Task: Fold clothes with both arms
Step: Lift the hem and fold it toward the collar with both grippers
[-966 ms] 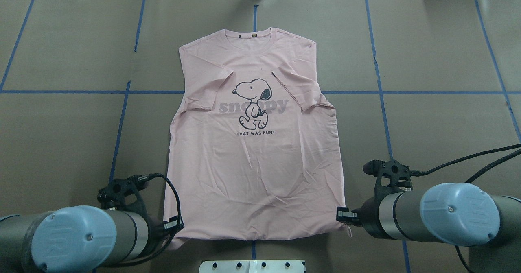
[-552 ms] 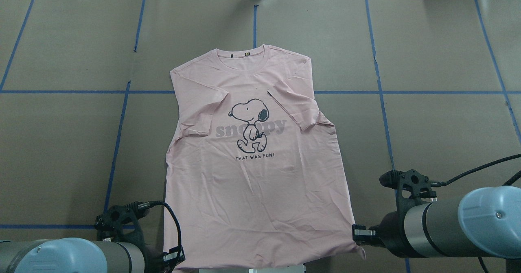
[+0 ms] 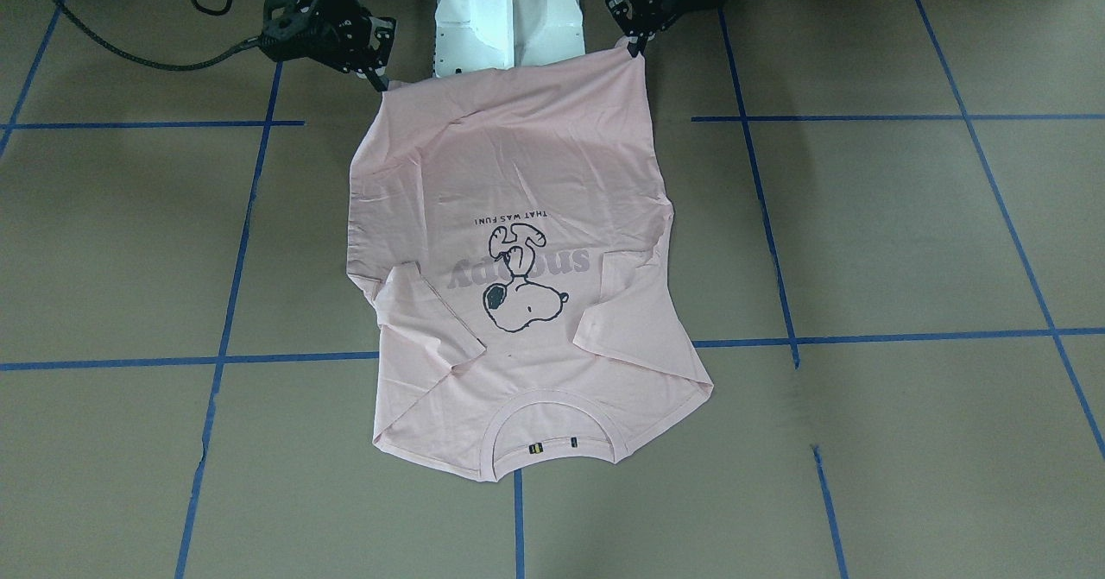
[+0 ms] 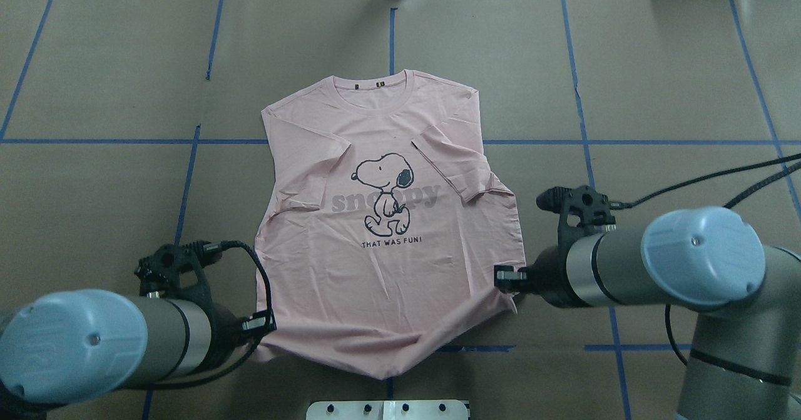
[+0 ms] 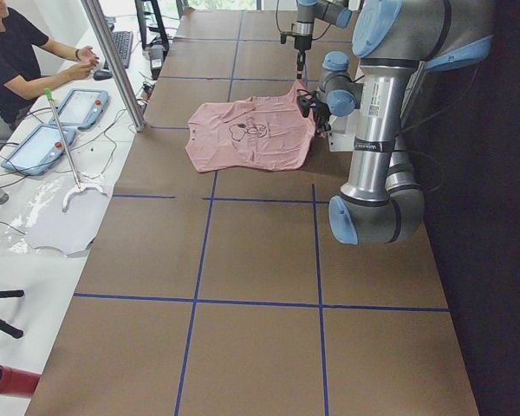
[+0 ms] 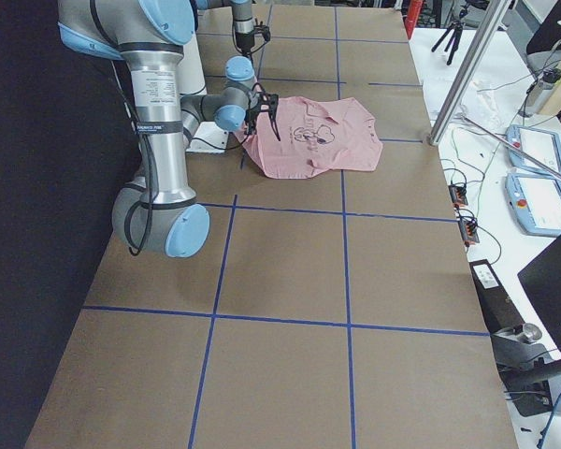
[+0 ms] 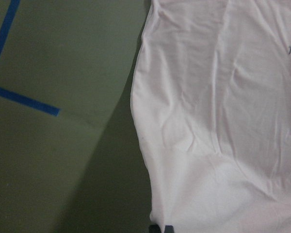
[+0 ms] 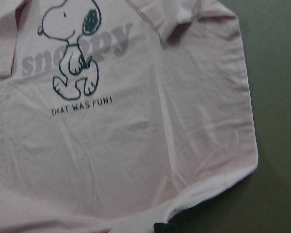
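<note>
Corners at the bottom of the shirt [image 3: 518,173] are each pinched tight in the front view, one by the left hand [image 3: 637,46] and one by the right hand [image 3: 380,83]. From above, the shirt lies picture-up on the tabletop [image 4: 657,94]. Its long way runs straight out from both hands to the collar [image 4: 375,89] on the far side.

Brown, perhaps paper-covered table [image 4: 657,63], blue tape lines [image 4: 94,141].

Left pincer [image 4: 261,326] hides one T-shirt [image 4: 388,270] hem corner; right pincer [image 4: 504,278] another.
</note>
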You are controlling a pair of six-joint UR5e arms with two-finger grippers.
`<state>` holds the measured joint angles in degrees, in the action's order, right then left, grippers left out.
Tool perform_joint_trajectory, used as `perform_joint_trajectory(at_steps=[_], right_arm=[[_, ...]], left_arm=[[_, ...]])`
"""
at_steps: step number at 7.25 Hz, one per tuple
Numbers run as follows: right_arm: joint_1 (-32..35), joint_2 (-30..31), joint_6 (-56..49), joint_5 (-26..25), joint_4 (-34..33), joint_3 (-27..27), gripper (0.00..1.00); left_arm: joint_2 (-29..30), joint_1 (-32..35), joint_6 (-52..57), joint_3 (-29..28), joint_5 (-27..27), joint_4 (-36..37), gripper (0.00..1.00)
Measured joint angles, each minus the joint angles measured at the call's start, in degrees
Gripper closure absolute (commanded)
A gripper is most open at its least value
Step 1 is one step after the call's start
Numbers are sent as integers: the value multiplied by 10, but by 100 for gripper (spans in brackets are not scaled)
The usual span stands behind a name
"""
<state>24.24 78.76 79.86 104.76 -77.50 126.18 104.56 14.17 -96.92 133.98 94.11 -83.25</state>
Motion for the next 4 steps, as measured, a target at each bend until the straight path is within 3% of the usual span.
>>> perform_joint_trajectory(at_steps=[2,4], right_arm=[[99,-43,-106,1,1,-71,100],[159,-123,-150,1,1,-182,100]], left_arm=[[20,87,85,-45,1,-4,100],[58,165,138,-146,2,-49,100]])
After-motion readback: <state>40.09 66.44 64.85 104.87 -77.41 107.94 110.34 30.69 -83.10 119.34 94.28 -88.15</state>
